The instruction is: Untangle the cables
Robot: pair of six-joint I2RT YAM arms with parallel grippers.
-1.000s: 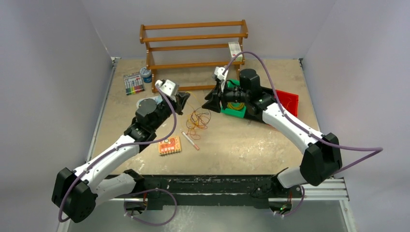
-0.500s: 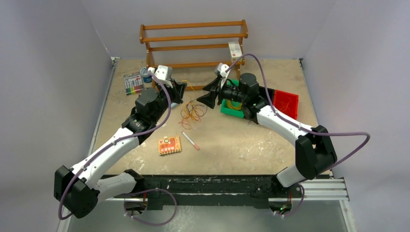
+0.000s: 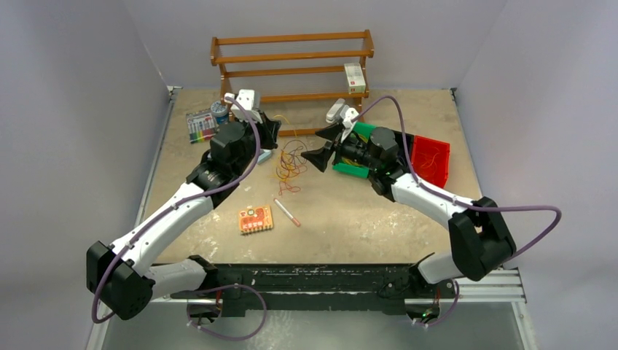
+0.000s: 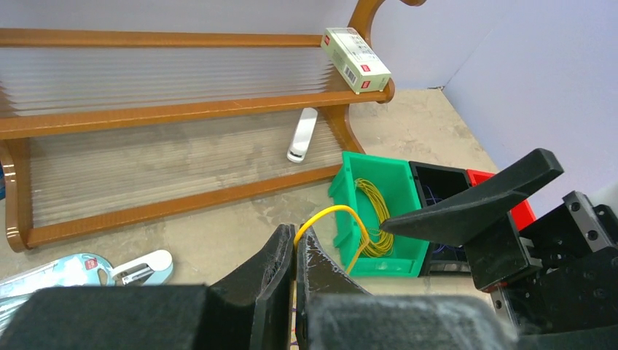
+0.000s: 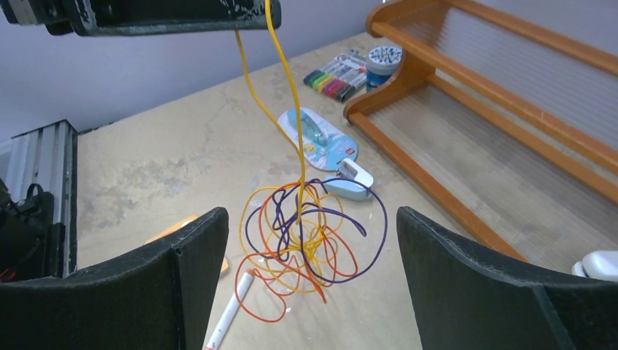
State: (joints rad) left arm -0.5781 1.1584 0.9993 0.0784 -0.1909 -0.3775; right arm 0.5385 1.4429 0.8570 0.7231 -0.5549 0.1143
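Note:
The cables [image 3: 290, 165] are a loose tangle of yellow, orange-red and dark blue strands hanging just above the table, also in the right wrist view [image 5: 306, 244]. My left gripper [image 3: 270, 131] is shut on a yellow strand [image 4: 331, 212] at its fingertips [image 4: 295, 238] and holds the tangle up by it. That strand runs down from the left fingers [image 5: 167, 18] into the tangle. My right gripper [image 3: 324, 146] is wide open, level with the tangle and just right of it; the tangle shows between its fingers [image 5: 310, 213] without touching them.
A wooden rack [image 3: 291, 55] with a white box [image 3: 354, 76] stands behind. A green bin [image 4: 375, 211] holds coiled yellow wire, beside black and red bins [image 3: 430, 157]. A marker pen [image 3: 286, 211], orange card [image 3: 255, 219], marker pack [image 3: 201, 125] and blue stapler pack [image 5: 321, 138] lie around.
My left gripper has moved back toward the rack and up, lifting the tangle by the yellow strand. The right arm has shifted, keeping its open fingers facing the tangle.

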